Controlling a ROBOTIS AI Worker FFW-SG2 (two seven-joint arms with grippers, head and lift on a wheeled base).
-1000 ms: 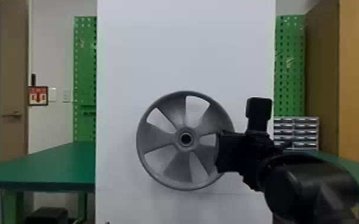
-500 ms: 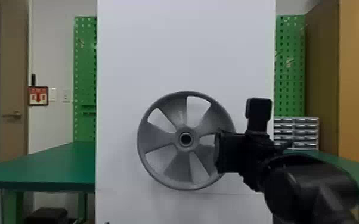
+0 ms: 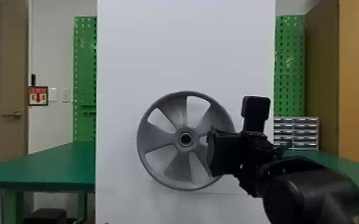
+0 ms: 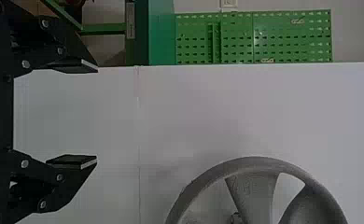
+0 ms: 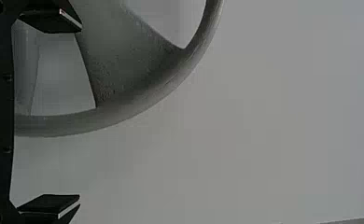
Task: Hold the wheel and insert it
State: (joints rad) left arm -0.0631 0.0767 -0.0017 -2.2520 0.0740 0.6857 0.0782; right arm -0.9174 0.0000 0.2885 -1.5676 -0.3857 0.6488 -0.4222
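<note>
Facing me upright before the white panel [image 3: 187,44] in the head view is the wheel [image 3: 158,140], my right gripper [image 3: 217,153] overlapping its right-hand edge. In the left wrist view, I have my left gripper [image 4: 97,115] half open, its fingers apart and the wheel beyond them. In the right wrist view, my right gripper [image 5: 80,114] is wide, the wheel's rim showing between its fingers; I can't tell if they touch.
</note>
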